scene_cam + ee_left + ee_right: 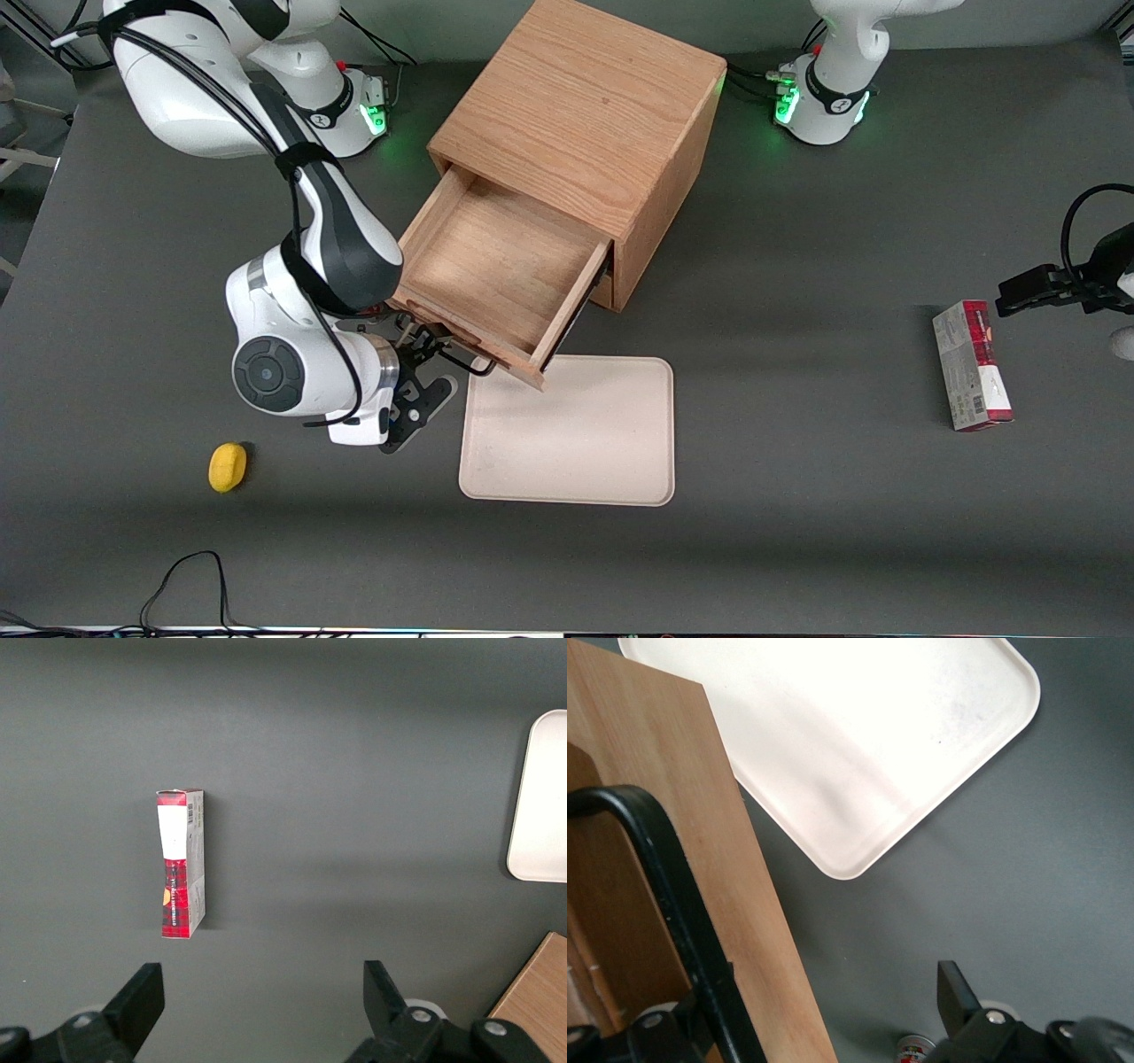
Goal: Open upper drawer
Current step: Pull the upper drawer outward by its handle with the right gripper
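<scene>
Dark grey tabletop point(797, 532) carries a wooden cabinet point(585, 115) whose upper drawer point(496, 266) stands pulled well out, its bare floor in plain sight. Its front hangs over a corner of a cream tray point(576, 434). At that front the gripper point(423, 377) sits with fingers spread; the black handle point(664, 895) crosses just by one finger (touching or not, I cannot tell). A yellow object point(228, 467) lies near the working arm, a red carton point(972, 365) toward the parked arm's end.

A robotics lab: bench-mounted white arm bases point(828, 97) glowing green on a dark grey table point(797, 496), loose cables point(190, 576).
</scene>
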